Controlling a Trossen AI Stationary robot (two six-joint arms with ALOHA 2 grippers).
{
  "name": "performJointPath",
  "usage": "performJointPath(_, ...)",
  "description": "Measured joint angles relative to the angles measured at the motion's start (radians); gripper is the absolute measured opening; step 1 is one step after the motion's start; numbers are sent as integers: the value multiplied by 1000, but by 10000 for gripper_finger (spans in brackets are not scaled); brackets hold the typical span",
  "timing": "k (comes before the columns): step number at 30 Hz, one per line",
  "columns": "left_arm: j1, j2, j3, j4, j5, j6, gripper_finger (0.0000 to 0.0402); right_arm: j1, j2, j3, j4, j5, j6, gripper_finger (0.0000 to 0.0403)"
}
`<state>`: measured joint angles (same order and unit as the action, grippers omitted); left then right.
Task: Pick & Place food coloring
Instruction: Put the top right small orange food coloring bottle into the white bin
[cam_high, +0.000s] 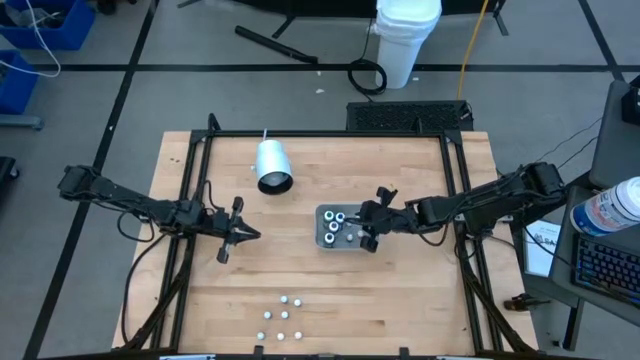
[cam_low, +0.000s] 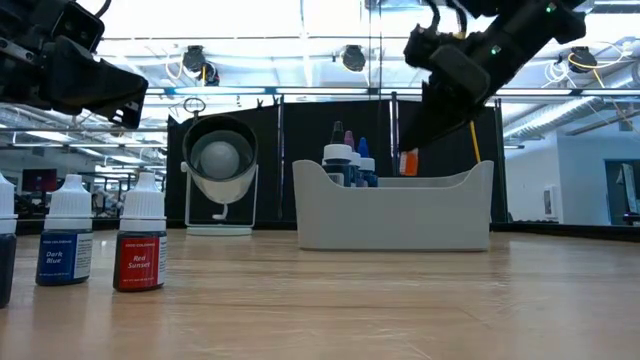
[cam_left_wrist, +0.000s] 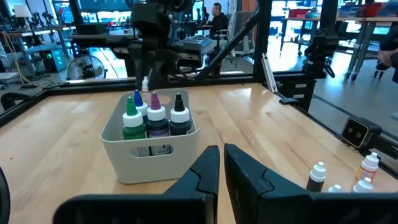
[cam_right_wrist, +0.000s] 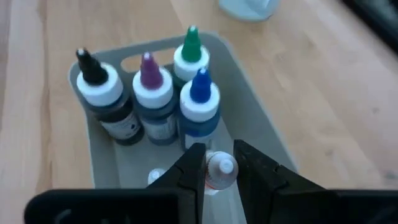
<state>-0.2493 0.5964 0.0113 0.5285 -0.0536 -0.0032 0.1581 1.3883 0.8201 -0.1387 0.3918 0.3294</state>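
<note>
A grey tray (cam_high: 322, 212) stands mid-table with several food coloring bottles (cam_right_wrist: 149, 93) upright in it, tipped black, purple, green and blue. My right gripper (cam_right_wrist: 221, 167) reaches over the tray's right part from the table's right side, shut on one more small bottle with a white cap (cam_right_wrist: 221, 169). My left gripper (cam_high: 243, 234) hovers left of the tray, level, shut and holding nothing (cam_left_wrist: 221, 165). More loose bottles (cam_high: 285, 318) stand upright near the table's front edge, among them a dark blue one (cam_low: 65, 245) and a red one (cam_low: 140, 248). My right gripper pinches the small bottle at its white cap (cam_right_wrist: 219, 174) between the two fingers. The fingers slant down from the table's right side. The bottle's orange body (cam_low: 407, 162) hangs below the fingers over the tray, clear of the tray's floor.
A white cylinder (cam_high: 272, 166) lies on its side at the table's far side, left of the tray, its open end toward the front edge. A black frame (cam_high: 450, 190) borders the wooden table. Bare wood lies between the tray and the loose bottles at the front edge.
</note>
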Motion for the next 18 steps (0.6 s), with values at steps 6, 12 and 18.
performJointPath(6, 0, 0, 0, 0, 0, -2, 33, -6, 43, -46, 36, 3, 44, 59)
performJointPath(12, 0, 0, 0, -1, 0, -2, 33, -2, 115, -103, 198, 47, 71, 59)
performJointPath(18, 0, 0, 0, 1, 0, -2, 33, -7, 131, -103, 213, 48, 78, 58)
